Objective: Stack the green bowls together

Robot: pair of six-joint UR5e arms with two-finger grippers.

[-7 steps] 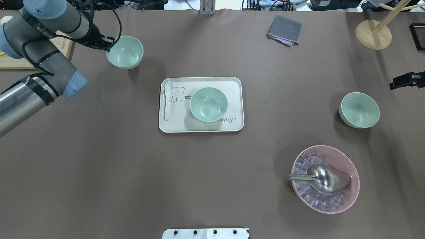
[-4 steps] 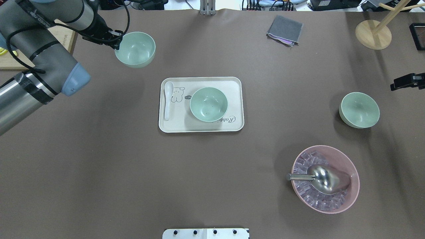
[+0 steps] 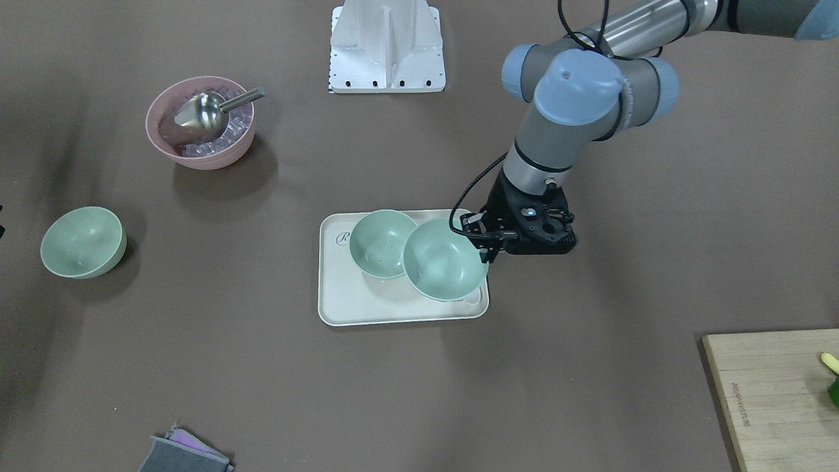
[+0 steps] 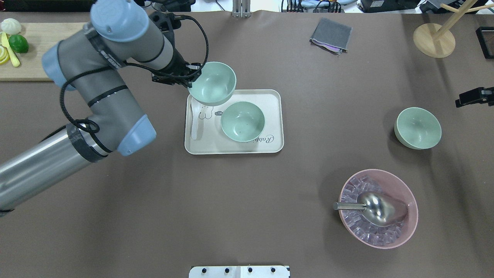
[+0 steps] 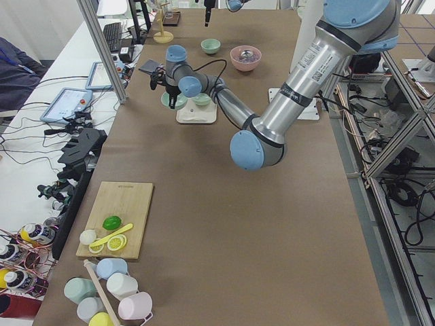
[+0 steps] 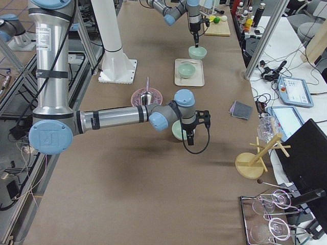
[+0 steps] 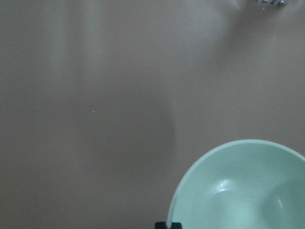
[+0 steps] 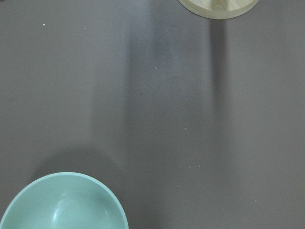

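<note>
Cream tray [image 4: 208,146], cursive "Rabb…", rest hidden by bowl

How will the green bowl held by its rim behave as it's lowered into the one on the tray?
Probably light and stiff: the held bowl holds its shape in a one-sided rim pinch by the left gripper. Its smooth wall may slip in the jaws. The identical-looking tray bowl suggests easy nesting.

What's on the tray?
A green bowl sits on the tray, with a white spoon beside it. The raised bowl in the left gripper hangs over the spoon and hides part of it.
</note>
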